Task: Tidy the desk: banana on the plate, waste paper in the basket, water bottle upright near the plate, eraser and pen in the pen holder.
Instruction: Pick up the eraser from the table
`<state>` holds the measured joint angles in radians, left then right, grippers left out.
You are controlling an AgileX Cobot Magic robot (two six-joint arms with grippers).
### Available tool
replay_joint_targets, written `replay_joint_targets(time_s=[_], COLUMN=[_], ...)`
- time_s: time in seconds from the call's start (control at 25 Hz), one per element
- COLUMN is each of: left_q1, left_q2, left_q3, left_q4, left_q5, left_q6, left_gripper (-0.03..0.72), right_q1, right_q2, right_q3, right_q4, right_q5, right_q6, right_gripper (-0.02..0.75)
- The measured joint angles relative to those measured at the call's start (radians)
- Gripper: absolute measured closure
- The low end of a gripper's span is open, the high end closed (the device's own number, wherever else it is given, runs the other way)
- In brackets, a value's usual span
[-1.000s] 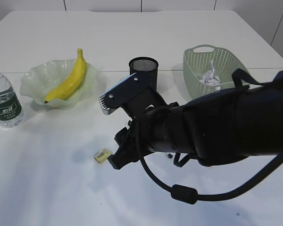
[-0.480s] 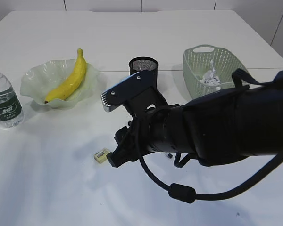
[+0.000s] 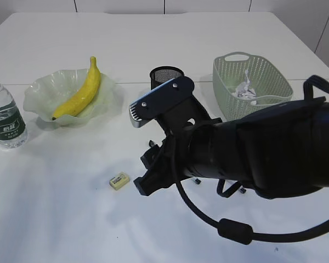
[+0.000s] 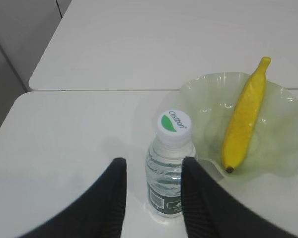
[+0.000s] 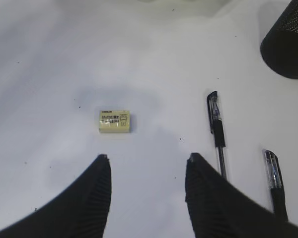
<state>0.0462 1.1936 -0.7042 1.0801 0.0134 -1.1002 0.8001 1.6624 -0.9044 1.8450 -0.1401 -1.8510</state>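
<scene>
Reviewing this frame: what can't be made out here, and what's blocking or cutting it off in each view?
- Exterior view: the pens are almost wholly hidden behind the right arm.
- Right wrist view: the second pen runs off the bottom edge; the pen holder is cut by the corner.
- Left wrist view: the water bottle base sits beyond the left gripper fingers; no contact.
- Eraser print: too small.

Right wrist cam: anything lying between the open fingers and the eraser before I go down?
No. In the right wrist view only bare white table separates the right gripper from the eraser. The nearest pen lies off to the right, outside that stretch.
</scene>
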Motion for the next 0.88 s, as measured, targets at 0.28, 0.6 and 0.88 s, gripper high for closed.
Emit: replay_joint_targets(time_s=[0.28, 0.6, 0.88], left_q1=[0.000, 0.000, 0.000], left_q2=[0.000, 0.000, 0.000], left_q3=[0.000, 0.000, 0.000], left_q4=[-0.013, -0.028, -0.038], left_q5=[0.001, 0.001, 0.002], left_q6=[0.000, 0.000, 0.000], left_gripper=[0.434, 0.434, 0.434], right_q1=[0.000, 0.000, 0.000], right_q2=[-0.056, -0.104, -0.085], right_q3=[0.039, 0.074, 0.078], right_q4=[0.000, 0.000, 0.000], right_q5=[-0.002, -0.013, 0.002], right_q6=[0.000, -0.005, -0.015], right_gripper=[0.366, 0.366, 0.366])
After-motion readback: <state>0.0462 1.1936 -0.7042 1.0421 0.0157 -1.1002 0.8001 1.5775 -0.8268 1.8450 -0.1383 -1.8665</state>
